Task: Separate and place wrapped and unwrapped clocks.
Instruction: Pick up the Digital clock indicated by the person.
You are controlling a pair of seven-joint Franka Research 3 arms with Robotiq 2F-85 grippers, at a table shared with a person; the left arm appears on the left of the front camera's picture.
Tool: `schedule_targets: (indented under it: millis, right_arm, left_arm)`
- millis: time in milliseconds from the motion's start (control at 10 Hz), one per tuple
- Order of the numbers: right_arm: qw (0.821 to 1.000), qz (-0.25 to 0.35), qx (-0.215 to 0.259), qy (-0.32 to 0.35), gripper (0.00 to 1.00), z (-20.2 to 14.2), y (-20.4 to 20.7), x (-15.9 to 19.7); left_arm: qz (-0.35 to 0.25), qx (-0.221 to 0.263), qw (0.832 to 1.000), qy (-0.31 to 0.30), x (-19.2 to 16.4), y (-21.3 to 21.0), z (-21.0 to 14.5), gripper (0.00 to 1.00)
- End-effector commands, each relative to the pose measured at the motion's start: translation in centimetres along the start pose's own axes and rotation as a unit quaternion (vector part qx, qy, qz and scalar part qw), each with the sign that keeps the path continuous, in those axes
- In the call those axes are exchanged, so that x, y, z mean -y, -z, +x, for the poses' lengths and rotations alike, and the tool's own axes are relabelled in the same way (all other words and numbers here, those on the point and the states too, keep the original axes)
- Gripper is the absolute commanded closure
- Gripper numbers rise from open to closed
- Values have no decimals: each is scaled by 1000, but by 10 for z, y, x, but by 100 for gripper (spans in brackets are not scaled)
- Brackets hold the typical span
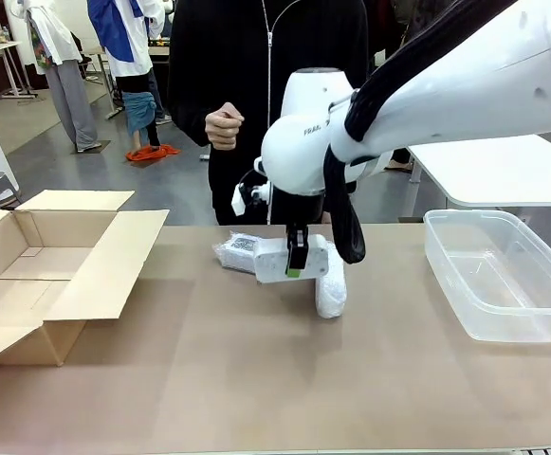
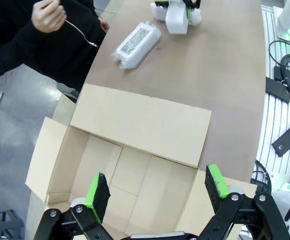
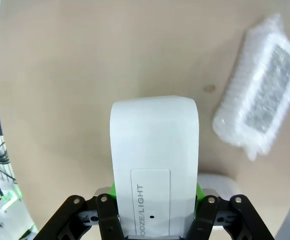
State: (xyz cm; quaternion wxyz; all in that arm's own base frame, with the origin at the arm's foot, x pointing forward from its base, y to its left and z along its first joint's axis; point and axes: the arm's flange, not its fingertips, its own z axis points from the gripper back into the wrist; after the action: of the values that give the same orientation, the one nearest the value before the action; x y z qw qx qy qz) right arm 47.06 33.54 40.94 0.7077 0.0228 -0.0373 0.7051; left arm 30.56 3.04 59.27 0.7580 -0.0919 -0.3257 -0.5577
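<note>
The unwrapped clock point(image 1: 277, 262) is a smooth white brick, and my right gripper point(image 1: 297, 258) is shut on it low over the middle of the table. The right wrist view has this bare clock point(image 3: 153, 145) rising between my right gripper's point(image 3: 154, 192) green pads. One wrapped clock point(image 1: 238, 249) lies just behind it to the left, and it also lies beside the bare clock in the right wrist view point(image 3: 262, 105). Another wrapped clock point(image 1: 331, 287) lies to the right. My left gripper point(image 2: 157, 187) hangs open over the cardboard box point(image 2: 135, 170), holding nothing.
The open cardboard box point(image 1: 38, 275) stands at the table's left with its flaps spread. A clear plastic bin point(image 1: 503, 275) sits at the right. A person in black stands at the far side with a raised hand point(image 1: 224, 125). The near half of the table is bare.
</note>
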Motion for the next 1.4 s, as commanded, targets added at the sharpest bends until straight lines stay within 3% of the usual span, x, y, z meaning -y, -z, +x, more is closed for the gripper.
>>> schedule_targets:
  millis: [0, 100, 200, 300, 500, 600, 700, 800, 900, 1000, 1100, 1300]
  right_arm:
    - [999, -3, -2, 39, 68, -7, -29, 3]
    - [999, -8, -1, 47, 100, -10, -42, 6]
    - [999, -12, 0, 53, 88, -12, -54, 8]
    - [998, -16, 3, 63, 100, -12, -65, 11]
    - [997, -31, 14, 68, 100, -8, -86, 14]
    - [997, -34, 22, 72, 68, -6, -93, 15]
    - [996, -35, 30, 78, 68, -4, -96, 17]
    - [996, -35, 31, 79, 88, -1, -98, 18]
    - [996, -36, 30, 80, 68, 1, -98, 19]
    - [996, -28, 30, 82, 100, 3, -97, 19]
    - [996, -46, 24, 66, 88, -3, -98, 18]
    - [996, -46, 24, 66, 88, -3, -98, 18]
  left_arm:
    - [-6, 5, 1000, 8, -1, 0, -2, 0]
    - [-6, 5, 1000, 8, -1, 0, -2, 0]
    - [-6, 5, 1000, 8, -1, 0, -2, 0]
    - [-6, 5, 1000, 8, -1, 0, -2, 0]
    - [-6, 5, 1000, 8, -1, 0, -2, 0]
    - [-6, 5, 1000, 8, -1, 0, -2, 0]
    - [-6, 5, 1000, 8, -1, 0, -2, 0]
    - [-6, 5, 1000, 8, -1, 0, -2, 0]
    - [-6, 5, 1000, 8, -1, 0, -2, 0]
    - [-6, 5, 1000, 8, -1, 0, -2, 0]
    - [-6, 5, 1000, 8, -1, 0, -2, 0]
    - [-6, 5, 1000, 8, -1, 0, -2, 0]
